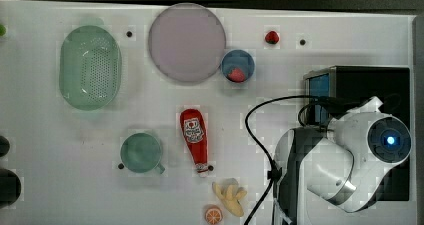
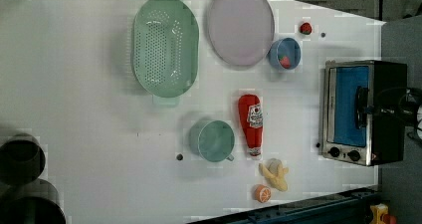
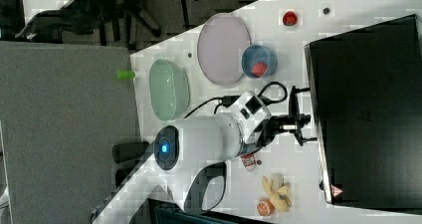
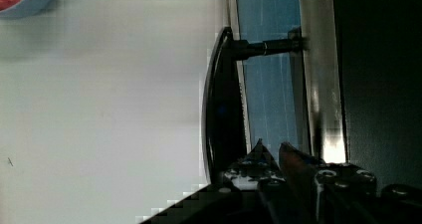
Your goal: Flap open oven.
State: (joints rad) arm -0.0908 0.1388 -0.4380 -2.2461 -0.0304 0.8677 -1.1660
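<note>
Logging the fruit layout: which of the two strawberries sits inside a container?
The strawberry in the small blue bowl beside the purple plate; the other strawberry lies bare on the table.

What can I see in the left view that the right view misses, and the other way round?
The left view alone faces the oven front: its blue door, bar handle and two dark knobs. The right view alone takes in the white robot arm reaching toward the oven's black top. Both share the purple plate, the blue bowl and the green colander.
</note>
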